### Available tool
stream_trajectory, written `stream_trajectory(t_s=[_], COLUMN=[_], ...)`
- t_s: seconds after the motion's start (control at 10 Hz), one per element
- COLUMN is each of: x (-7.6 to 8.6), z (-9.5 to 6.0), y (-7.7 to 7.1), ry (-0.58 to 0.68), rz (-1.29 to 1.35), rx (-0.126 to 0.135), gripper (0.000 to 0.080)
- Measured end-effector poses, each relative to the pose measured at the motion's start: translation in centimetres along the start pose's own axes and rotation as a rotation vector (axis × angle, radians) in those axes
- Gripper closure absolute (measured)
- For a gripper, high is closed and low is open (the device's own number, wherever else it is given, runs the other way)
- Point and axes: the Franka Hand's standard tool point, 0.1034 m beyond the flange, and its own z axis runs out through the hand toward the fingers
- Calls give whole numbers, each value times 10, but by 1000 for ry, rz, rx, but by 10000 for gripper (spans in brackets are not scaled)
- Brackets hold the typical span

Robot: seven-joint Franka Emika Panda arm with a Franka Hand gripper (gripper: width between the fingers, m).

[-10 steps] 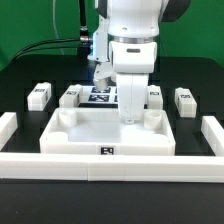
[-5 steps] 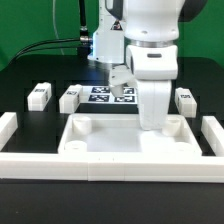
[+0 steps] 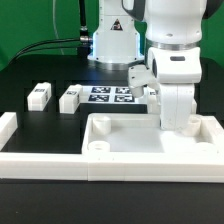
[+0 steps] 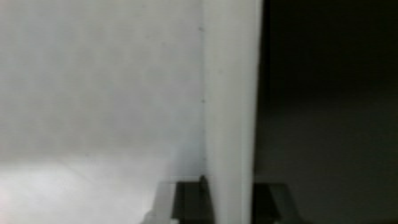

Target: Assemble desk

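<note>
The black table (image 3: 50, 128) is being taken up along its near edge by the tabletop (image 3: 130, 136), the biggest piece. It is being kept flat against the near rail (image 3: 50, 166), toward the corner on the exterior view's right. It is being judged as light, stiff, hollow plastic, smooth enough to slip. The thin raised rim is being reckoned the one sound hold, and since a grip there is off-centre, sliding is being favoured over lifting.

The marker board (image 3: 108, 95) is being left mid-table. Two legs (image 3: 38, 95) (image 3: 69, 99) are being left toward the far corner on the exterior view's left, well apart from the tabletop. A further leg is being partly shown behind the arm.

The gripper (image 4: 228, 206) is being hidden by the wrist in the exterior view. Only the wrist view is giving it: the rim is being pinched between the dark fingers (image 4: 183, 203), seemingly clamped. Only the exterior view is giving the layout.
</note>
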Motion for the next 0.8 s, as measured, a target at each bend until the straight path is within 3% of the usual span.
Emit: stream_trajectory(t_s=[0.2, 0.5, 0.6, 0.7, 0.8], x=[0, 0, -1, 0, 2], z=[1, -1, -7, -17, -31], y=[0, 1, 2, 3, 0], ry=[0, 0, -3, -2, 14], rz=[1, 1, 6, 37, 79], rx=[1, -4, -9, -33, -98], gripper=[730, 241, 179, 179, 155])
